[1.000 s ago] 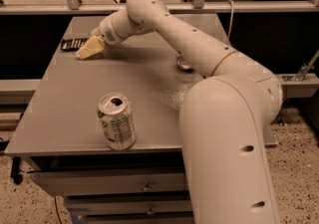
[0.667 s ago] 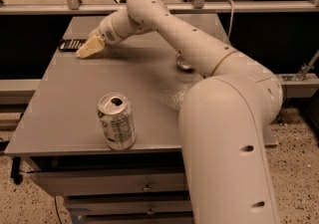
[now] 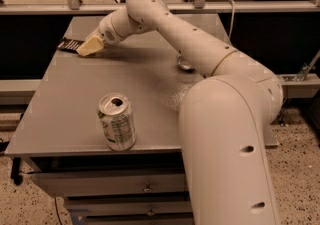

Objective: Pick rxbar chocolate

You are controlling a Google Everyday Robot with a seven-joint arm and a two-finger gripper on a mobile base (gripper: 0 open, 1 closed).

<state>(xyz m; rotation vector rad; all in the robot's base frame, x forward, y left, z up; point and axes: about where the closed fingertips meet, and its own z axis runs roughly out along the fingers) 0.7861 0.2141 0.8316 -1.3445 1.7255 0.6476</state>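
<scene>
The grey counter (image 3: pixel 60 114) fills the view, and the white arm (image 3: pixel 200 54) reaches across it to the far left corner. A silver-green can (image 3: pixel 116 121) stands upright near the front edge, well apart from the work. The pincer (image 3: pixel 90 46) sits low at that corner, its tip at the rxbar chocolate (image 3: pixel 69 44), which lies flat by the counter's left edge. Whether the pincer is wide or narrow, I cannot tell. This looks like the grasp step. Next would be a firm hold, then a straight lift.
</scene>
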